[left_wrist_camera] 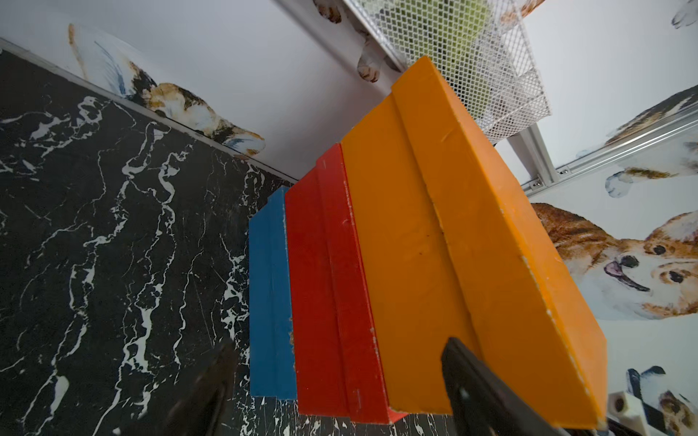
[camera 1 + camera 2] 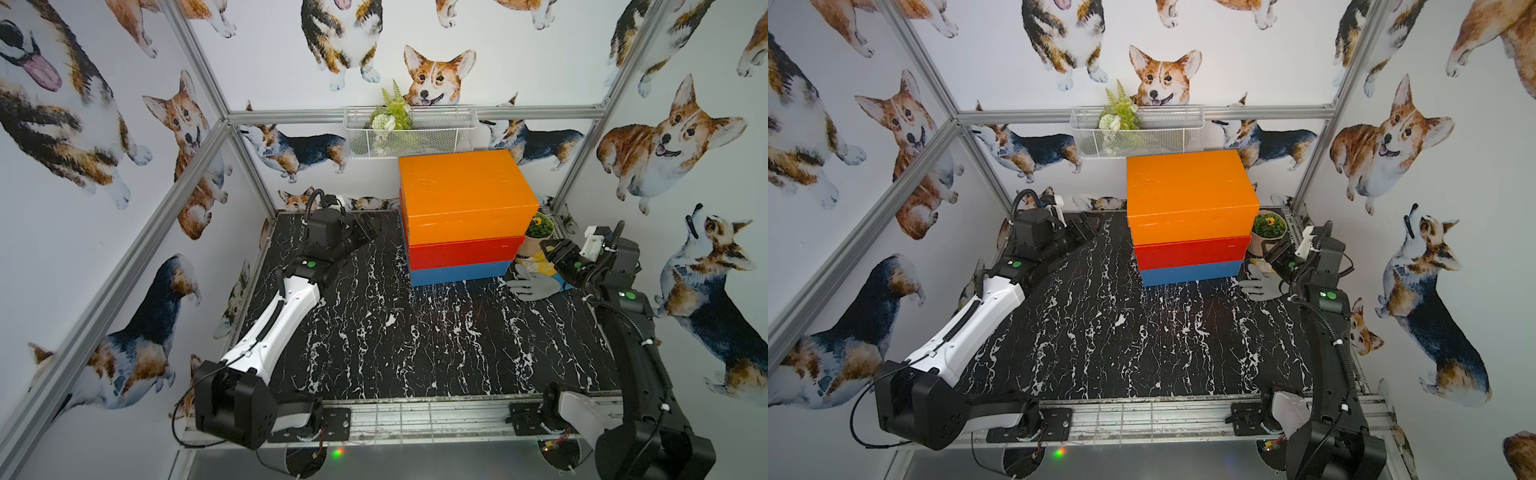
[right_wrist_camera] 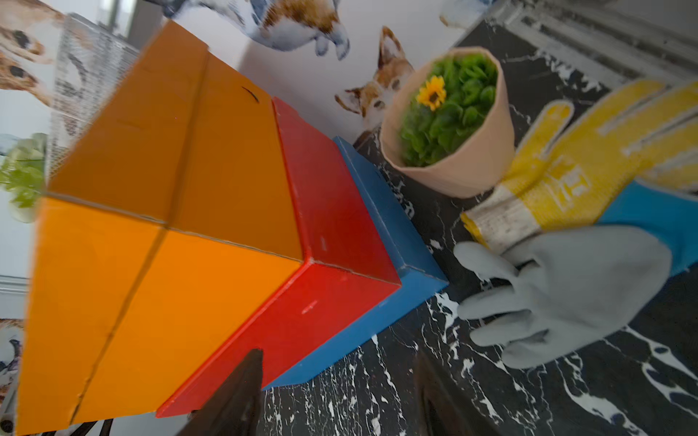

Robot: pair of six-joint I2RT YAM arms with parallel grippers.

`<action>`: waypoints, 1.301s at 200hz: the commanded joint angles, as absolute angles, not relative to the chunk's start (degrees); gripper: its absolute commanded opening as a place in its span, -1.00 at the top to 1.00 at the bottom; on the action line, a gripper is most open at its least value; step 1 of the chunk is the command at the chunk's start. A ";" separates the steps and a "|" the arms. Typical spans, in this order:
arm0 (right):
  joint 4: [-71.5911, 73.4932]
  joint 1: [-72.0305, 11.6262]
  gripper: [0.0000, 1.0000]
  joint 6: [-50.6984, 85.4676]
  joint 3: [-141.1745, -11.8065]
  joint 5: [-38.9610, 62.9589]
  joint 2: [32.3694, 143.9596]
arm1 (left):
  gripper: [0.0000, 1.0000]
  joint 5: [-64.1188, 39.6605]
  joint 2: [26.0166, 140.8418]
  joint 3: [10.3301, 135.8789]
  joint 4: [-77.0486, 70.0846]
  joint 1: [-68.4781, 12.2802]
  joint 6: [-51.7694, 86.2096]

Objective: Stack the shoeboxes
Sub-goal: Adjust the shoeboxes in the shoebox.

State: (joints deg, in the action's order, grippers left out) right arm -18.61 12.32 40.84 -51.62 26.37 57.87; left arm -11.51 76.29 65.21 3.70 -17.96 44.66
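Left gripper (image 2: 368, 231), right gripper (image 2: 555, 251): spread, empty. Between them, untouched: matte orange lidded rectangular shoebox (image 2: 461, 187) atop matte red shoebox (image 2: 461, 251) atop matte blue shoebox (image 2: 457, 274). Risk: clipping a side on withdrawal, skewing layers; snagging grey rubber glove (image 2: 534, 286) beside right gripper.

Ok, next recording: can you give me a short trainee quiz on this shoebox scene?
1. True or false: the left end effector and right end effector both stand clear of the stack.
2. Stack order, bottom up? A) blue shoebox, red shoebox, orange shoebox B) red, orange, blue C) orange, blue, red
3. Fill in: the grey glove lies nearest the ____ end effector.
Key: 1 true; 2 A; 3 right.
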 commanded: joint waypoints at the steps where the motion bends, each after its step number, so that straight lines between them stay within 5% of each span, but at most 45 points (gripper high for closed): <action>1: -11.18 10.78 -0.27 42.43 -49.45 27.89 60.77 | -0.74 -12.90 77.95 61.95 -2.05 -17.75 46.86; 138: -7.79 5.54 -0.09 40.87 -57.47 24.09 80.60 | -0.67 -16.44 92.22 66.77 -4.76 -19.07 47.37; 184: -13.73 12.29 -0.73 40.48 -53.26 20.89 71.28 | -0.81 -7.25 82.96 65.10 1.99 -18.63 40.41; 203: -17.46 15.15 -0.76 35.95 -51.08 12.20 67.48 | -0.99 3.93 74.84 59.75 3.58 -18.42 33.52; 260: 18.27 8.24 -0.85 12.92 -22.43 3.82 53.45 | -1.00 22.55 62.78 21.77 -35.01 -17.86 5.57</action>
